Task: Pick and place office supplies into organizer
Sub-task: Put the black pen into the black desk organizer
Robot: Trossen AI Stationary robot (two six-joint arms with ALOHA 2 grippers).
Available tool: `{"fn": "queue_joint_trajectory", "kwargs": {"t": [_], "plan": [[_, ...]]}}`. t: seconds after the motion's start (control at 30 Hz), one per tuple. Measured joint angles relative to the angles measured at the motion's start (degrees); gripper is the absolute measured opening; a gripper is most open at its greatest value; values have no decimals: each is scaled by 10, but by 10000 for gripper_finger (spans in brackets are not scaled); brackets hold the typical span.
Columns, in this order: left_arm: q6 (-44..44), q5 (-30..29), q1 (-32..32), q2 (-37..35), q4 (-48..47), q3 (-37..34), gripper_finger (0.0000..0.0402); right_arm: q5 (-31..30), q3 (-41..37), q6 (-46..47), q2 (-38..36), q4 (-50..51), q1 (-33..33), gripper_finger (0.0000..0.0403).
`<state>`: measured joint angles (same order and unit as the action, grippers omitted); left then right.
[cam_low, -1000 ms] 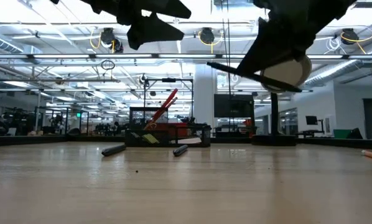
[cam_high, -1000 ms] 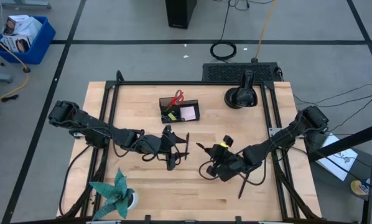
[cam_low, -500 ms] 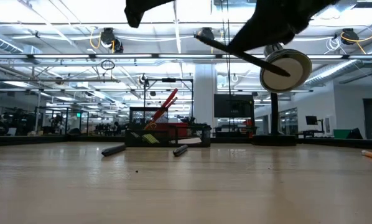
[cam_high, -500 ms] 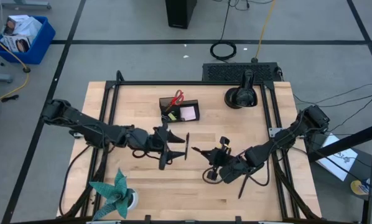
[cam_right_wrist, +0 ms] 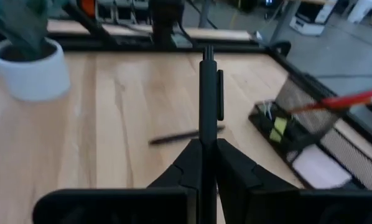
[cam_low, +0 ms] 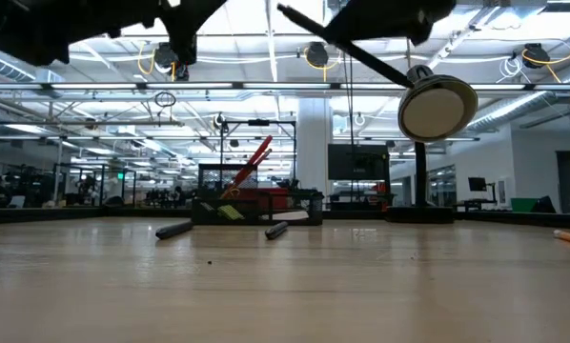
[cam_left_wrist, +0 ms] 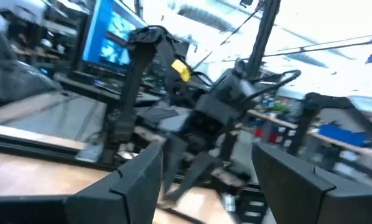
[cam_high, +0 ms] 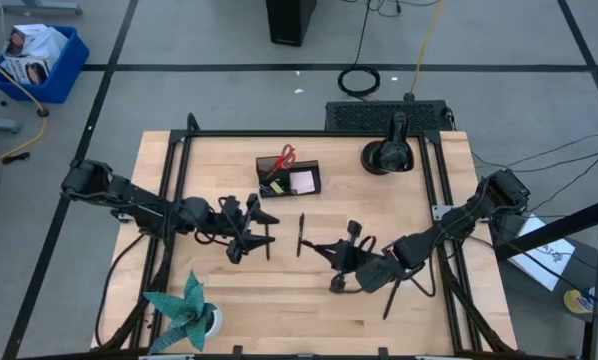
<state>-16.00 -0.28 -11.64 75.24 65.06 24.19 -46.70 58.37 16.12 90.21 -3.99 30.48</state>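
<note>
Leftward now, right fingers (cam_right_wrist: 201,146) pinch a black pen (cam_right_wrist: 207,93) (no lettering legible); left fingers (cam_left_wrist: 204,174) gape, empty.

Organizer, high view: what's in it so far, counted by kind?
Red-handled scissors: 1
Pink sticky-note pad: 1
Small yellow bit: 1
Total: 3 items that can be made out in the organizer; anything dark against its black mesh cannot be told.
</note>
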Motion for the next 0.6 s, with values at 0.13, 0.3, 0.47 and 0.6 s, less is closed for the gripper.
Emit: {"fn": "queue_joint_trajectory", "kwargs": {"t": [0.13, 0.3, 0.47, 0.6], "plan": [[24, -16, 0, 1, -8, -8, 246, 4, 0, -46, 0, -73, -14, 19], [50, -13, -1, 2, -15, -4, 243, 49, 0, -96, 0, -136, -44, 19], [55, -15, -1, 2, -21, -4, 236, 73, 0, -103, 0, -148, -73, 19], [58, -35, -1, 2, -37, -4, 228, 114, 0, -99, 0, -154, -92, 19]]}}
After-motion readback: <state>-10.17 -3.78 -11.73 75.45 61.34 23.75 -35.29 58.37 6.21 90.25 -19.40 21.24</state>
